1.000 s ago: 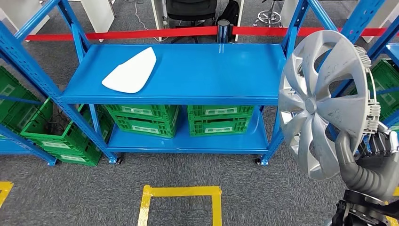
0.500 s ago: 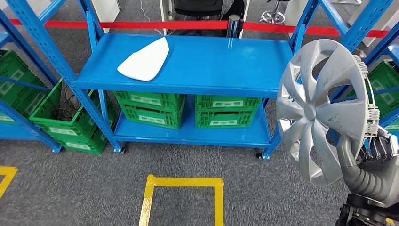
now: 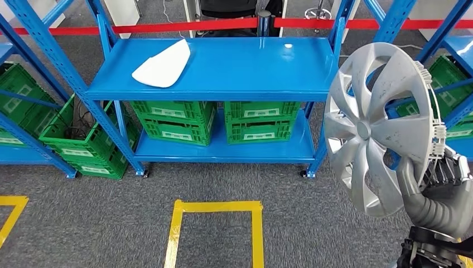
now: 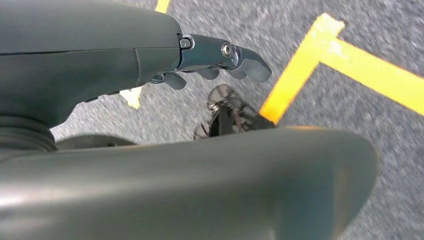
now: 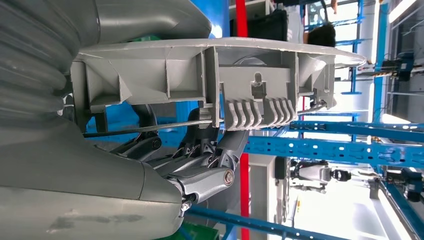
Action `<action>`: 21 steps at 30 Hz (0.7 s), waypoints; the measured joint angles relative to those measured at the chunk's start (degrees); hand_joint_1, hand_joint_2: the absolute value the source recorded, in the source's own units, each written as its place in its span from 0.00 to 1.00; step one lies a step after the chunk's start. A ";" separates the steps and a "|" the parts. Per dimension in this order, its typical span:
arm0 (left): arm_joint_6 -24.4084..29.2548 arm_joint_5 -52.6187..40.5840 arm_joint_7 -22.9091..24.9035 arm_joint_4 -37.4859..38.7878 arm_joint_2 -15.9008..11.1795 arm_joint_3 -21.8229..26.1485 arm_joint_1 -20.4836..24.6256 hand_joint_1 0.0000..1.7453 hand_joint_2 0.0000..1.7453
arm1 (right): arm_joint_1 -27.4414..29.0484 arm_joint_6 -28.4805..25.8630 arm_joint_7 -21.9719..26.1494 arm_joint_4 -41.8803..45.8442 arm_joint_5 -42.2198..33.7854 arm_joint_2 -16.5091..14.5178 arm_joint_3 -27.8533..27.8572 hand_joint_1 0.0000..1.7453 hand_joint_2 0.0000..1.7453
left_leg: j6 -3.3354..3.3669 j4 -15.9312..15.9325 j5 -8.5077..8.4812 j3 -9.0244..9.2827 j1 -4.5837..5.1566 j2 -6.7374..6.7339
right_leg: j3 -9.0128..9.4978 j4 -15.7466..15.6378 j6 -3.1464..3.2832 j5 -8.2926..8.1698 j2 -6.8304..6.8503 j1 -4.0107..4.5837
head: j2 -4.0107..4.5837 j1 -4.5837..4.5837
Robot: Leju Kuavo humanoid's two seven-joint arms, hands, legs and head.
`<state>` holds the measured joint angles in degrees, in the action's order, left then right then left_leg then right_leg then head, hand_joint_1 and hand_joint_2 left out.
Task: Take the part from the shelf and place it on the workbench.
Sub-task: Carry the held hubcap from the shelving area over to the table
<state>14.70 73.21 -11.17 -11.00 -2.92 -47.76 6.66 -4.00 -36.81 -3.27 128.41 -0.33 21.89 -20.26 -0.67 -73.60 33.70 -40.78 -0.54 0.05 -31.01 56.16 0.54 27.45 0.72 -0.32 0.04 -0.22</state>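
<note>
Blue shelf (image 3: 223, 67) stands ahead with a white panel (image 3: 163, 65) on top and green crates (image 3: 220, 124) beneath. Right hand (image 3: 440, 181) grips the silver hubcap (image 3: 382, 125) upright by its rim, clear of the shelf. Left hand (image 4: 220, 57) hangs empty over the carpet, fingers loosely apart.

The shelf's (image 3: 223, 78) upper deck lay open apart from a white panel (image 3: 163, 64) at its left; below, green crates (image 3: 215, 120) (2 stacks) crowded the lower deck, blue uprights (image 3: 329, 84) flanking.

light: bright, even | glare: shelf top (image 3: 287, 46) | blur: left wrist floor (image 4: 380, 30)
</note>
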 joint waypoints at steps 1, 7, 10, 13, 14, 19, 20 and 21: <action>0.16 -0.27 0.59 0.01 -0.27 0.01 0.01 0.00 0.00 | 0.01 -0.03 0.68 -0.14 -0.49 -0.12 -0.10 1.00 1.00 | 0.09 1.04 -1.15 1.36 0.01 0.00 | -0.52 0.09 -0.07 -0.34 -0.03 0.04 | 0.00 0.20; 0.86 -0.69 3.41 0.01 -1.72 0.03 0.25 0.00 0.00 | -0.43 0.17 3.21 -0.44 -1.82 -0.74 -0.77 1.00 1.00 | 1.18 17.07 -4.03 12.26 0.45 0.12 | -2.60 1.03 -1.48 -1.99 0.03 0.28 | 0.00 1.11; 0.84 -0.70 3.01 -0.01 -1.74 0.03 0.15 0.00 0.00 | -0.85 0.28 3.30 -0.64 -1.85 -0.86 -1.09 1.00 1.00 | 2.18 17.78 -5.06 11.44 0.04 0.08 | -4.09 2.82 -2.45 -0.76 -0.15 0.19 | 0.00 0.96; 0.48 -1.02 2.49 -0.02 -1.71 0.04 0.12 0.00 0.00 | -1.42 0.40 3.35 -0.83 -1.84 -0.91 -1.35 1.00 1.00 | 2.86 17.72 -6.27 10.01 -0.05 0.03 | -7.78 12.77 -3.24 5.55 -0.34 -0.17 | 0.00 -0.06; 0.33 -1.25 2.29 -0.02 -1.70 0.04 0.12 0.00 0.00 | -1.54 0.48 3.35 -0.90 -1.85 -0.93 -1.44 1.00 1.00 | 2.88 17.53 -6.61 9.37 -0.03 0.04 | -8.60 15.85 -3.40 6.88 -0.34 -0.28 | 0.00 -0.31; -1.03 -3.22 0.49 -0.04 -1.50 -0.08 0.12 0.00 0.00 | -2.95 0.60 3.25 -1.11 -1.83 -1.05 -1.76 1.00 1.00 | 2.30 15.95 -7.78 6.55 0.06 0.08 | -0.54 4.67 -3.05 2.88 -0.34 -0.40 | 0.00 -1.27; -1.20 -3.47 0.23 -0.05 -1.48 -0.11 0.15 0.00 0.00 | -3.30 0.60 3.23 -1.11 -1.79 -1.07 -1.81 1.00 1.00 | 1.99 15.76 -8.04 6.18 0.12 0.07 | 0.83 2.24 -2.76 2.43 -0.35 -0.28 | 0.00 -1.32; -1.29 -3.62 0.08 -0.06 -1.47 -0.13 0.16 0.00 0.00 | -3.55 0.60 3.20 -1.10 -1.75 -1.09 -1.84 1.00 1.00 | 1.64 15.66 -8.35 5.87 0.16 0.05 | 1.24 1.28 -2.43 2.40 -0.37 -0.12 | 0.00 -1.32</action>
<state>13.41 69.59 -11.10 -11.06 -4.40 -47.89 6.82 -7.54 -36.22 -0.07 127.31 -2.08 20.80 -22.10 0.97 -57.94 25.35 -34.91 -0.39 0.10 -29.77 57.44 -1.89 29.85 0.35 -0.43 0.04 -1.54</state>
